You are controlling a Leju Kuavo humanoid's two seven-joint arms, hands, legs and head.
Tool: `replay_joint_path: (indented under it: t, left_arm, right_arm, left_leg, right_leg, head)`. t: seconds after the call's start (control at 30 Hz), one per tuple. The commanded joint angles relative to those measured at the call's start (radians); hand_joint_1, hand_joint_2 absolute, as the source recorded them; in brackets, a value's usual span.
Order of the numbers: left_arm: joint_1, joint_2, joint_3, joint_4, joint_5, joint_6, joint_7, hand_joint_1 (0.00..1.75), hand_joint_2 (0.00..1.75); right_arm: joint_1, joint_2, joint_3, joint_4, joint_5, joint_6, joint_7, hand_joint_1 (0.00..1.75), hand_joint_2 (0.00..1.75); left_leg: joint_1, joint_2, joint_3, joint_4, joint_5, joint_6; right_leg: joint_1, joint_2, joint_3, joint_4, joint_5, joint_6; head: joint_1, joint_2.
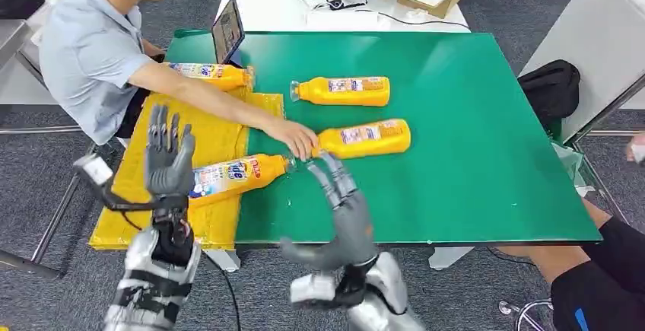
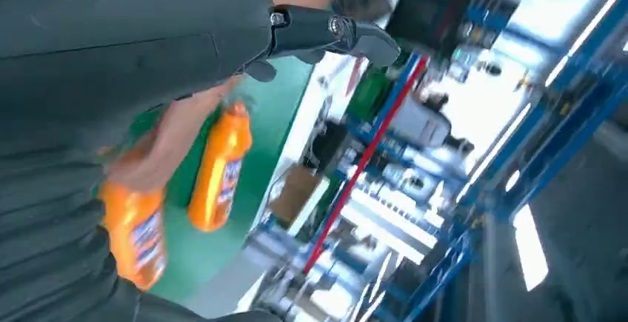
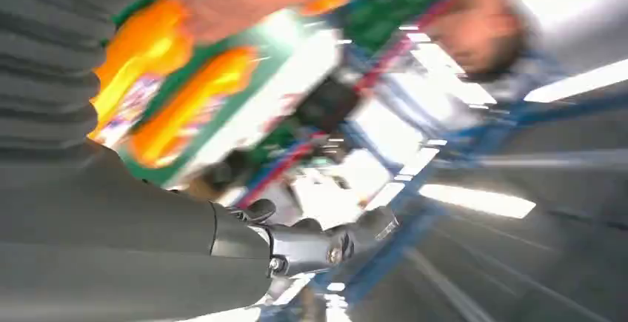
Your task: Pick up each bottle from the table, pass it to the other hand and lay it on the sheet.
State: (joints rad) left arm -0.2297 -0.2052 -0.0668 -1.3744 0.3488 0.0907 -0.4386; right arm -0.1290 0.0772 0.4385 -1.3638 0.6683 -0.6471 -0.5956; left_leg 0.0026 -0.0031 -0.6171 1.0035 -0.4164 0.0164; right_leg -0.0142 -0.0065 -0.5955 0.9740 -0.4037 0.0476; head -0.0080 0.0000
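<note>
On yellow sheet (image 1: 220, 137): two orange bottles (image 1: 232, 176); left hand (image 1: 169, 156) released, empty; right hand (image 1: 346, 205) released.

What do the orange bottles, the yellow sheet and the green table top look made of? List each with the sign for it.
Orange bottles: probably glossy plastic; smooth bright bodies with printed labels and light streaks along them.
Yellow sheet: looks like thin plastic film or a bag; wrinkled, with shiny creases.
Green table top: seemingly a smooth mat or laminate; flat, even colour with soft reflections. The exact material is unclear.

Person's arm (image 1: 205, 91) across sheet (image 1: 217, 141), beside middle bottle (image 1: 365, 138).
</note>
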Motion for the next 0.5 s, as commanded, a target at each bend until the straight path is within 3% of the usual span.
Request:
replay_joint_path:
  t: [0.03,0.13,0.17,0.5]
  left_arm:
    - [0.182,-0.003,0.005,-0.152,-0.170,0.174,-0.125,0.00,1.75]
    - [0.201,-0.011,-0.003,-0.182,-0.239,0.236,-0.176,0.00,1.75]
    - [0.205,-0.013,-0.009,-0.197,-0.250,0.249,-0.183,0.00,1.75]
    - [0.143,-0.008,-0.078,-0.138,-0.319,0.331,-0.166,0.00,1.75]
  right_arm:
    - [-0.090,-0.145,-0.249,0.216,0.039,0.152,0.064,0.00,1.75]
    - [-0.121,-0.158,-0.279,0.287,0.074,0.176,0.068,0.00,1.75]
    - [-0.142,-0.160,-0.285,0.322,0.084,0.190,0.072,0.00,1.75]
    - [-0.313,-0.140,-0.273,0.642,0.109,0.249,0.074,0.00,1.75]
  left_leg:
    - [0.000,0.001,0.005,-0.001,-0.001,0.000]
    - [0.000,0.001,0.008,-0.001,-0.003,0.000]
    - [0.000,0.000,0.002,0.000,-0.001,0.000]
    - [0.000,0.001,0.004,0.000,-0.001,0.000]
  right_leg:
    - [0.000,0.001,0.005,-0.002,-0.001,-0.001]
    - [0.000,0.001,0.008,-0.002,-0.002,-0.002]
    - [0.000,0.001,0.003,-0.001,0.000,-0.001]
    - [0.001,0.001,0.004,-0.001,0.000,-0.001]
  head:
    - [0.000,0.000]
    - [0.000,0.000]
    - [0.000,0.000]
    - [0.000,0.000]
